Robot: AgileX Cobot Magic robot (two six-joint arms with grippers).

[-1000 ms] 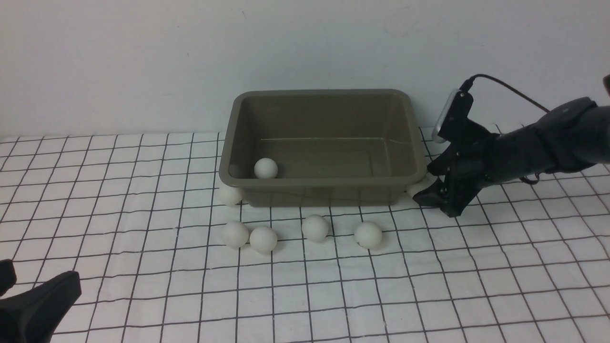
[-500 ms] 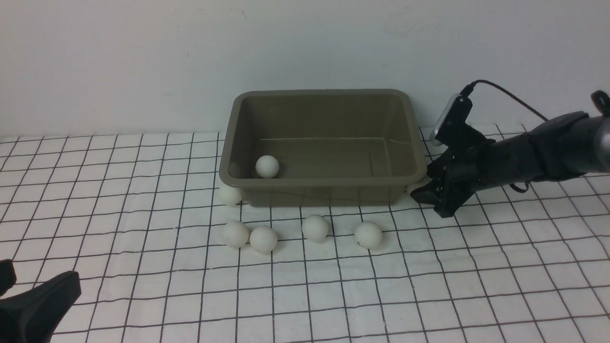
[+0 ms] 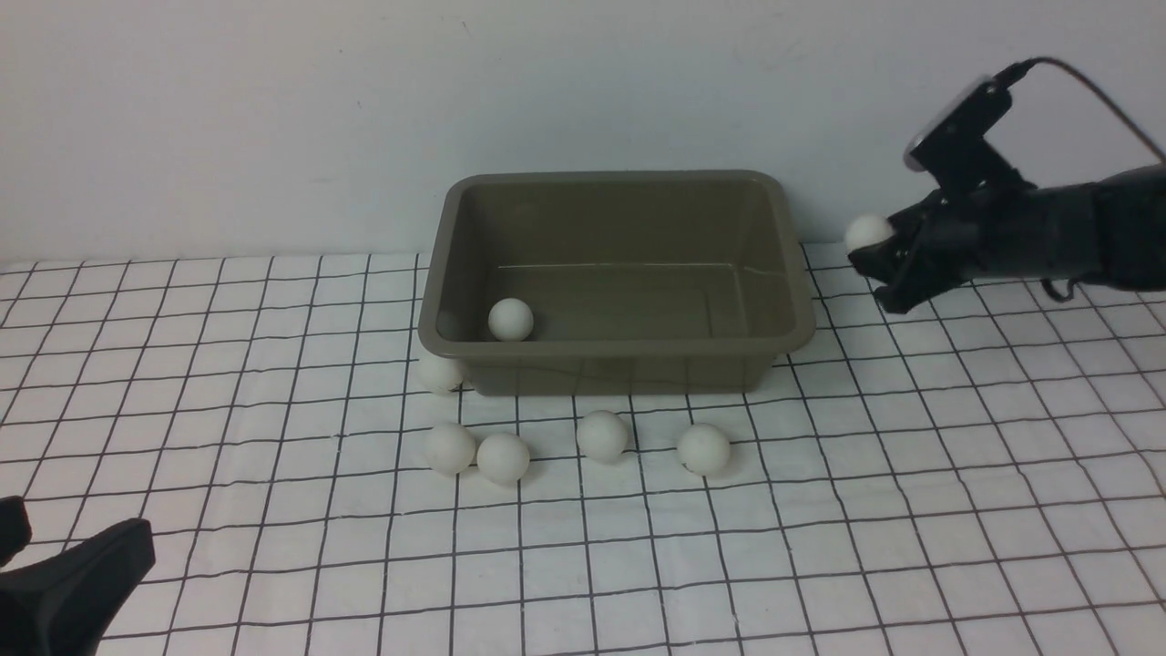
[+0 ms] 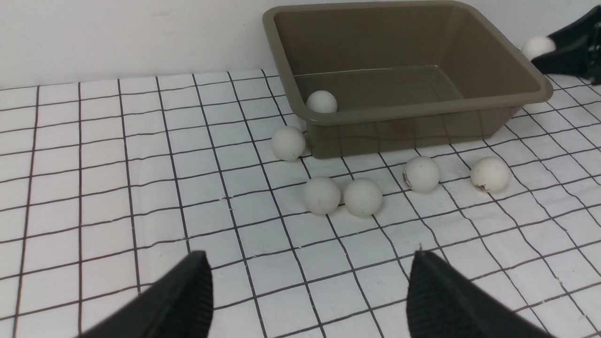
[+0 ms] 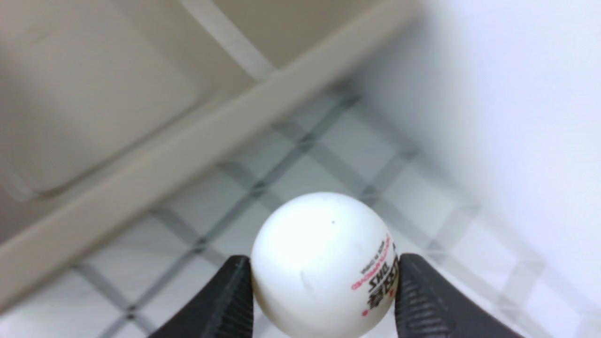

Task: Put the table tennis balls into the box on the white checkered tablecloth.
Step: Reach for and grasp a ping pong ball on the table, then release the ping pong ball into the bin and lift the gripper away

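The olive-grey box (image 3: 451, 273) stands at the back of the white checkered tablecloth (image 3: 820, 547) with one table tennis ball (image 3: 510, 319) inside. Several more balls lie on the cloth before it, among them one (image 3: 440, 373) at the box's front left corner and one (image 3: 703, 448) further right. To the right of the box and above the cloth, my right gripper (image 3: 876, 246) is shut on a table tennis ball (image 5: 324, 263) with red and black print. At the near left my left gripper (image 4: 307, 281) is open and holds nothing.
A plain pale wall (image 3: 273, 109) rises right behind the box and the cloth's back edge. The right arm (image 3: 1075, 232) reaches in from the right, with a cable looping above it.
The right gripper closed on a ball at the box's front right corner and lifted it up and to the right. The left gripper has not moved.
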